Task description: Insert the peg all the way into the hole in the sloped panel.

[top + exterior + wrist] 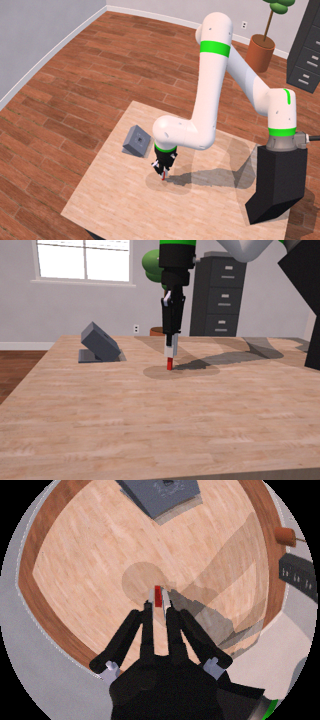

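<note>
The red peg (164,175) stands upright on the wooden table, with its lower end showing in the exterior view (169,364). My gripper (162,173) points straight down over it, and the fingers straddle the peg's upper part. In the wrist view the gripper (159,608) has its fingers drawn in narrow, with the pads closed against both sides of the peg (159,595). The grey sloped panel (136,140) with its small square hole (139,139) sits at the table's far left edge. It is apart from the gripper, and it also shows in the exterior view (99,343) and the wrist view (163,483).
The robot's black base (280,180) stands at the table's right side. A grey filing cabinet (219,295) and a potted plant (261,49) stand on the floor beyond the table.
</note>
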You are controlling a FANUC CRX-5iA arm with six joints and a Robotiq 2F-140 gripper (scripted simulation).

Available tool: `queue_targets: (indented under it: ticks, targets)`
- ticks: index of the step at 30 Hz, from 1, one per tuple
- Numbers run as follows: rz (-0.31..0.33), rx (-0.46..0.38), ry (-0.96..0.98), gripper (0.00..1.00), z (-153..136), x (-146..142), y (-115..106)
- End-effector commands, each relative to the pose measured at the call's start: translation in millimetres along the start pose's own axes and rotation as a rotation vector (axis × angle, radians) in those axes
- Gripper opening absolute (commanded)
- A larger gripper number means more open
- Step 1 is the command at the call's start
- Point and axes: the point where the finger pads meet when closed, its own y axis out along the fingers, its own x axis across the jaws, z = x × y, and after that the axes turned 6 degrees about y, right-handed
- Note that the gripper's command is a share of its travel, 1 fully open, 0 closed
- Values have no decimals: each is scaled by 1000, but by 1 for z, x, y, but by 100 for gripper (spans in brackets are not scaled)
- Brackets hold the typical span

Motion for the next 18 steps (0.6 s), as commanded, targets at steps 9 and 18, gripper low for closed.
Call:
queue_targets:
  ticks: [9,18]
  targets:
    - [0,0,0,0,0,0,-2]
    - [0,0,0,0,1,0,-58]
